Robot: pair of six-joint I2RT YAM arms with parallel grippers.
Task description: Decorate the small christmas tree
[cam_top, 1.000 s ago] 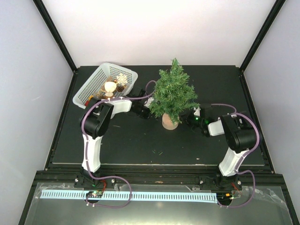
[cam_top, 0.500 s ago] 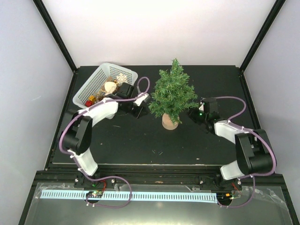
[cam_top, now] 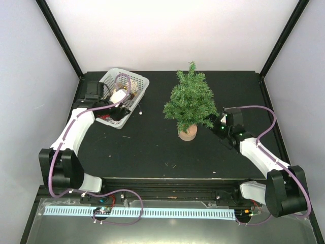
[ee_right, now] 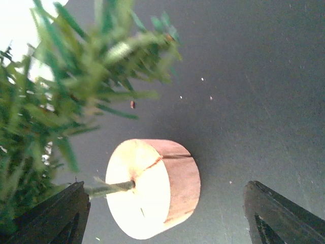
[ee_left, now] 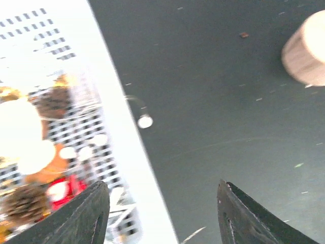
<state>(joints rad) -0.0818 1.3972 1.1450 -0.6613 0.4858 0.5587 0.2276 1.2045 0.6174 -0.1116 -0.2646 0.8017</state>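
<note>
The small christmas tree (cam_top: 191, 101) stands upright mid-table on its round wooden base (cam_top: 187, 133). My right gripper (cam_top: 217, 125) is just right of the base, low and open. In the right wrist view the base (ee_right: 175, 178) lies ahead of the gripper (ee_right: 166, 185), between the line of its two fingers but untouched, with green needles (ee_right: 61, 101) at the left. My left gripper (cam_top: 123, 113) hangs open over the near right rim of the white basket (cam_top: 139, 81). In the left wrist view that rim (ee_left: 122, 142) runs between the empty fingers of the gripper (ee_left: 163, 185).
The basket holds pine cones (ee_left: 56, 101), a red piece (ee_left: 63, 189) and pale round ornaments (ee_left: 23, 127). A small white ball on a string (cam_top: 138, 113) lies on the black table just right of the basket, also visible from the left wrist (ee_left: 144, 121). White walls enclose the table.
Both grippers went from shut to open. The left arm swung left from the tree's side to the basket. The right arm stretched out, its gripper staying beside the tree's base.
</note>
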